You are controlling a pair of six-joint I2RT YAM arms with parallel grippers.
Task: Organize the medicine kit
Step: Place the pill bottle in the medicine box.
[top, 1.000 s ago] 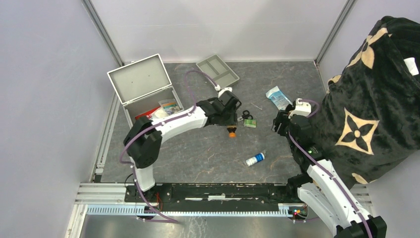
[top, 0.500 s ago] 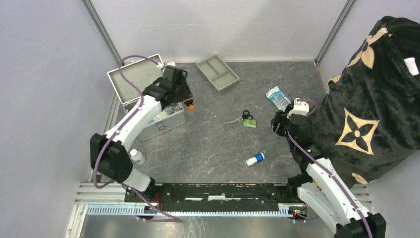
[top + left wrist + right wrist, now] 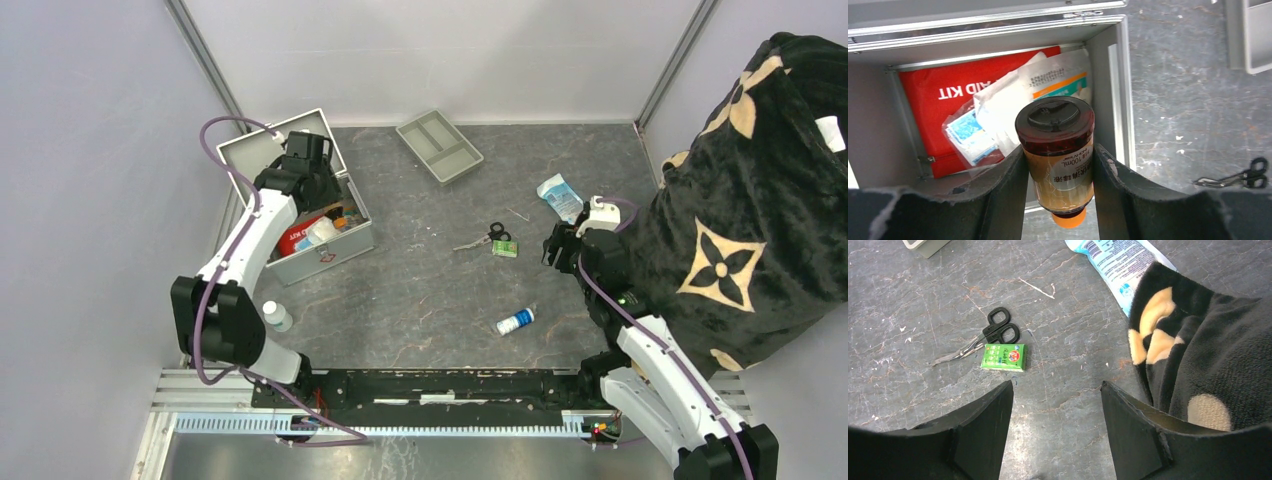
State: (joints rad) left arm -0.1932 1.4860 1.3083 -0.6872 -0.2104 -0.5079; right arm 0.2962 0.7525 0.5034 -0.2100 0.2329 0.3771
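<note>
Swung to ten o'clock, left gripper clasps an amber orange-capped bottle over the boxy silver-grey metal medicine kit. Right gripper gapes empty.

Bright, even, diffuse overhead light; faint soft shadows; sharp focus.

Left gripper around bottle; right gripper agape

Left pincer swung the brown bottle from mid-table to apparently above the medicine kit
</note>
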